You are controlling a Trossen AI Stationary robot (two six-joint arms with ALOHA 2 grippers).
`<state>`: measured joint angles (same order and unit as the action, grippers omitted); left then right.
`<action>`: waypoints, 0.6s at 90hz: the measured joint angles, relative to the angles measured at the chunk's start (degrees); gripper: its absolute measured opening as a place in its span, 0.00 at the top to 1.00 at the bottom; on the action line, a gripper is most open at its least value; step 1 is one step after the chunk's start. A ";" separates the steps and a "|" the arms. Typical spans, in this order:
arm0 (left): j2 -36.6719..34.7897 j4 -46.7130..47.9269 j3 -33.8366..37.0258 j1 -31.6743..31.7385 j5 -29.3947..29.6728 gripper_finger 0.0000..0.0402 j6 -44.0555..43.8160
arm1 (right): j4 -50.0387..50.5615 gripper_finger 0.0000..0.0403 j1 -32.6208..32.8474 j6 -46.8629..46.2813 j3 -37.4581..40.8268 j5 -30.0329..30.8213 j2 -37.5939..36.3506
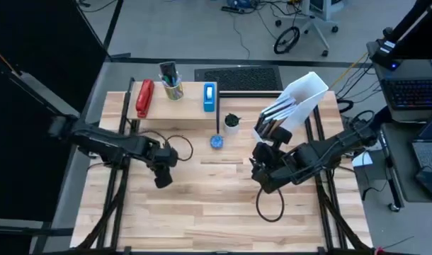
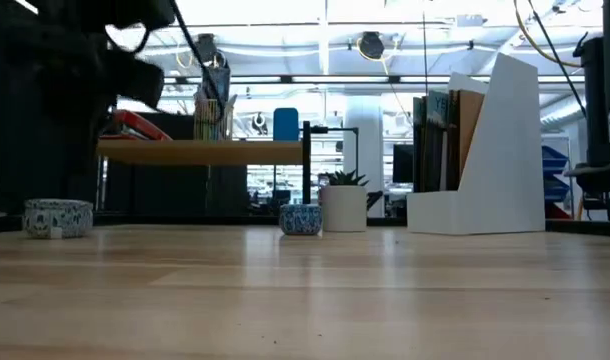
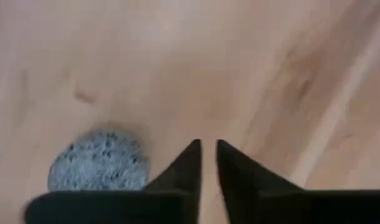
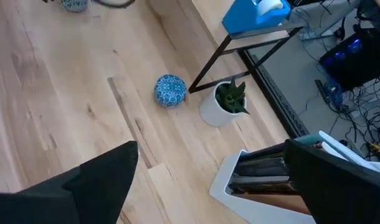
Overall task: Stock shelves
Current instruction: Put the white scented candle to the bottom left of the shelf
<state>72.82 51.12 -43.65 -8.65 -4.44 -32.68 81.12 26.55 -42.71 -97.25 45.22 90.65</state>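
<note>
left gripper [image 1: 161,172]: hung over the left-centre of the tabletop [image 1: 202,205], pointing down. In the left wrist view its fingers [image 3: 184,168] stood nearly together, only a thin slit between the tips, nothing in it.
under left gripper: a round blue-patterned bowl [image 3: 99,163] sat on the wood just beside the fingertips, not touched. In the low view it was a small bowl at the far left [image 2: 58,216].
right gripper [image 1: 262,164]: over the centre-right of the table, just in front of the file holder. Fingers [image 4: 96,177] spread wide apart in the right wrist view, empty.
plank shelf [image 1: 175,112]: at the back left of the table, light wood on thin black legs.
on the shelf: red stapler [image 1: 144,98] at the left end, pen cup [image 1: 172,86] in the middle, blue tape dispenser [image 1: 210,96] at the right end.
white file holder [image 1: 301,99]: back right, upright, set at an angle to the table edge, with folders [image 1: 274,117] standing in it.
potted plant [image 1: 232,122]: small white pot, between the shelf's right end and the file holder.
second blue bowl [image 1: 217,142]: on the tabletop by the shelf's right front leg, near the plant pot, apart from both grippers.
behind the table: black keyboard [image 1: 239,76] beyond the back edge.
</note>
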 joint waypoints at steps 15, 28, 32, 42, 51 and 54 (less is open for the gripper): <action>4.48 0.16 0.01 0.37 3.48 0.96 -0.03 | 0.00 0.05 -0.25 0.34 0.01 0.10 0.00; 7.68 0.91 0.03 1.26 4.05 0.96 0.00 | 0.02 0.05 -0.42 1.10 0.00 0.34 0.00; 8.27 1.08 0.03 1.48 4.93 0.96 -0.03 | 0.04 0.05 -0.39 1.42 0.01 0.35 0.00; 8.55 3.15 0.09 2.14 7.17 0.96 -1.51 | 0.04 0.05 -0.37 1.46 0.02 0.93 0.00; 8.54 3.93 0.82 2.96 8.32 0.96 -3.63 | 0.07 0.05 -0.39 1.47 0.02 1.32 0.00; 8.54 4.89 1.23 3.17 8.41 0.96 -4.35 | 0.07 0.05 -0.44 1.55 0.02 1.34 0.00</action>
<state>81.36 56.01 -42.41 -5.48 3.97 -37.04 81.19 26.11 -41.17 -97.23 46.56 90.65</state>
